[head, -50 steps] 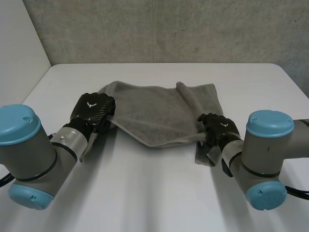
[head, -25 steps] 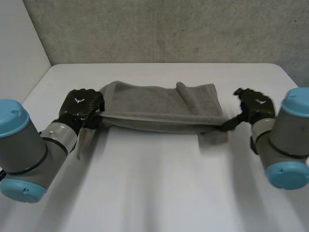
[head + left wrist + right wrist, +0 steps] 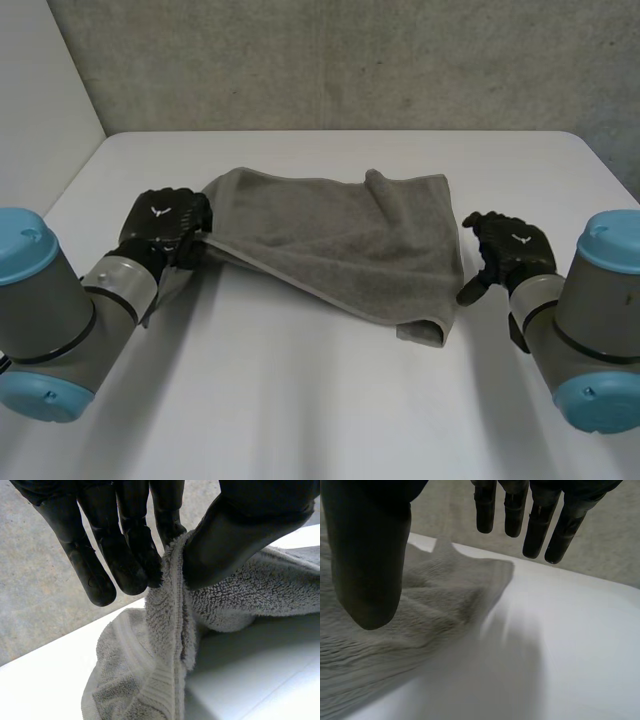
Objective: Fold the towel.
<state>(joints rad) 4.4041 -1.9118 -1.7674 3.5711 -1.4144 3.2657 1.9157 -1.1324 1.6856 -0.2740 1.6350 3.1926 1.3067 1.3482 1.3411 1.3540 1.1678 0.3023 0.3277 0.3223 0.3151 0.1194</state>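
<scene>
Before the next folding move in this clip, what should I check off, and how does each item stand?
1. Left hand pinching the towel at its left end: ok.
2. Right hand holding the towel: not ok. Its fingers are open, beside the right edge.
3. Towel lying flat: not ok. There is a ridge near the far edge, and the near right corner is curled.
4. Towel within the table edges: ok.
5. Near edge straight: not ok, it runs slanted.

Grey towel (image 3: 340, 235), rumpled, mid-table, one corner folded under, left edge lifted
</scene>
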